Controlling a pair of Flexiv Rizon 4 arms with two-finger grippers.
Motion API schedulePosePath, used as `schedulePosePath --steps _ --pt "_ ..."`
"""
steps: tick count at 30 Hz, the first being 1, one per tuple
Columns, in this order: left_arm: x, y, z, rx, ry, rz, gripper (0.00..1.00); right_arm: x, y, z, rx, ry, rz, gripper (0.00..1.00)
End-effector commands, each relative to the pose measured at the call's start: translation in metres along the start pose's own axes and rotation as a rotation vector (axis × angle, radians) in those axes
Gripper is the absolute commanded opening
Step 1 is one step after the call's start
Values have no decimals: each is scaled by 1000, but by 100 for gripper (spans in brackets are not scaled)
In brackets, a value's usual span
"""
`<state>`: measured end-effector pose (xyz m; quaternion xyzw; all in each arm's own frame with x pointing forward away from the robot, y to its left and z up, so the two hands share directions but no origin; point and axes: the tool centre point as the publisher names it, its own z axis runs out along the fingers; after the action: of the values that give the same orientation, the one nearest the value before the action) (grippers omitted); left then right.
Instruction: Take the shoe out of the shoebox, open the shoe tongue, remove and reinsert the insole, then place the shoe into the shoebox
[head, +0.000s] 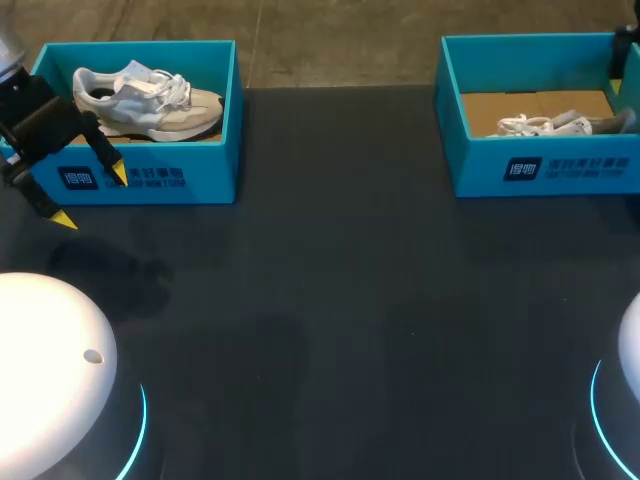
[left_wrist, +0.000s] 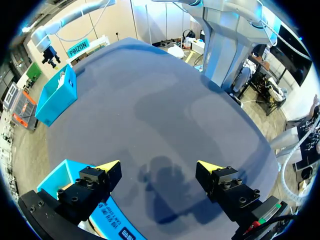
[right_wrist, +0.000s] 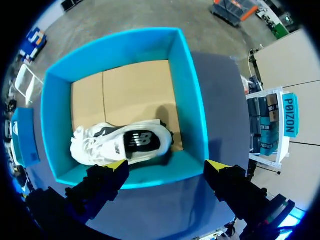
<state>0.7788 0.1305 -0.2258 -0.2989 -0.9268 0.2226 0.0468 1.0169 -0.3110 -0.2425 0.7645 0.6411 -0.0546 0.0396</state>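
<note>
"Looking across the tabletop (head: 350, 300), the nearest thing I see is the left tool (head: 91, 196). Its fingers are spread wide and hold nothing, and it hangs just in front of the left shoebox (head: 150, 180)."

"And the shoe?"

"A grey-and-white shoe (head: 150, 100) lies inside that box, lengthwise. Nothing is touching it. Over on the other side, the right shoebox (head: 560, 170) holds a white shoe (right_wrist: 120, 142) standing upright, close to the wall nearest the right tool (right_wrist: 166, 165). That tool hangs above the box, released as well, with nothing between its tips."

"So the first step, getting a shoe out, isn't done yet. How would you go about it?"

"I'd say the right one is better placed. It should drop in over the middle of the shoe and pinch across the narrow part, not the laces. There looks to be little room between shoe and wall, so one finger may need to nudge the shoe inward first."

"And then?"

"Lift straight up until the sole clears the rim, and only then carry it out to the open tabletop. Dragging it sideways too soon would likely catch the wall and shift the box."
</note>
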Motion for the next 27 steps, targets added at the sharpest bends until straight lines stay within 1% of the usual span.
schedulePosePath --steps 1,4,10,16,18,19,20,21,22,23,24,25,26,27 --pt "1 0 0 -3 0 0 100 5 -1 -13 14 -3 5 100" --pt "1 0 0 -3 0 0 100 9 -4 -19 15 -2 7 100" --pt "1 0 0 -3 0 0 100 11 -7 -30 26 55 34 100" --pt "1 0 0 -3 0 0 100 11 -7 -30 26 55 34 100" --pt "-16 15 -5 11 20 53 100 11 -7 -30 26 55 34 100" --pt "-21 19 -8 -2 7 31 100 11 -7 -30 26 55 34 100" --pt "-27 26 -15 -22 -5 43 100 11 -7 -30 26 55 34 100" --pt "-33 34 -27 -13 5 83 100 11 -7 -30 26 55 34 100" --pt "-37 39 -33 -35 -6 90 100 11 -7 -30 26 55 34 100" --pt "-42 48 -42 -73 -2 147 100 11 -7 -30 26 55 34 100" --pt "-49 56 -50 -83 -14 135 100 11 -7 -30 26 55 34 100" --pt "-56 64 -57 -107 -5 154 100 11 -7 -30 26 55 34 100" --pt "-61 72 -64 -106 29 202 100 11 -7 -30 26 55 34 100" --pt "-66 80 -70 -119 37 220 100 11 -7 -30 26 55 34 100"
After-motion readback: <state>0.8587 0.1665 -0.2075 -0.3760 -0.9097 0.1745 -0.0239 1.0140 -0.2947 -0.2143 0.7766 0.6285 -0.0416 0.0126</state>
